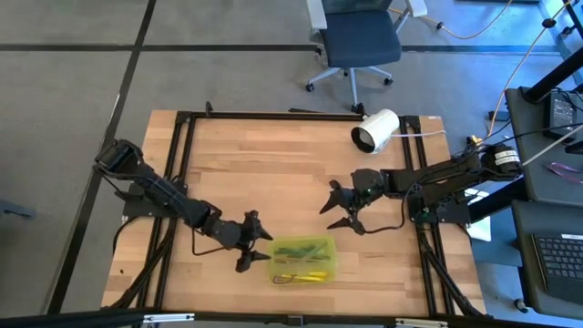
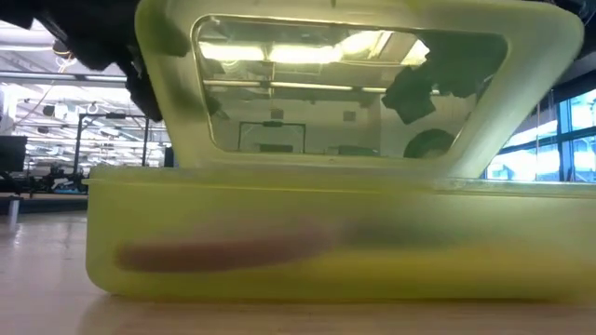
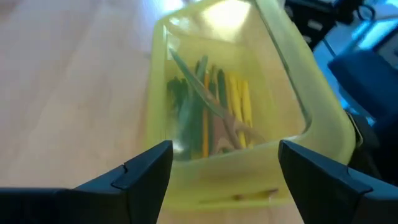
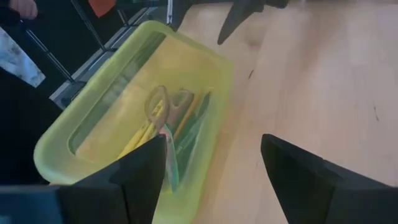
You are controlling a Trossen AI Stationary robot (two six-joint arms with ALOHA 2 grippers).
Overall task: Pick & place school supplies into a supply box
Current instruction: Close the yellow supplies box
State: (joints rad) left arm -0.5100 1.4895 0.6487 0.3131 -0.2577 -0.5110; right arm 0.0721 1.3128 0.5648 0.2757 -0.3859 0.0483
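Pens, pencils (image 3: 208, 106) and scissors (image 4: 166, 107) are lying inside the open yellow-green pencil case (image 1: 301, 260), left gripper (image 1: 254, 239) gaping beside it, right gripper (image 1: 343, 208) gaping farther off, below the white cylinder (image 1: 375, 130).

We see a wood table (image 1: 273, 173) w/ a black frame on a grey floor (image 1: 64, 82) crossed by dark lines. A blue office chair (image 1: 360, 41) on wheels sits just beyond the far edge. At right, a dark desk (image 1: 547, 219) w/ a keyboard (image 1: 557, 264); an orange cable (image 1: 510, 68) runs across the floor nearby. In the low view, ceiling lights (image 2: 56, 70) at left, windows (image 2: 573, 116) at right.
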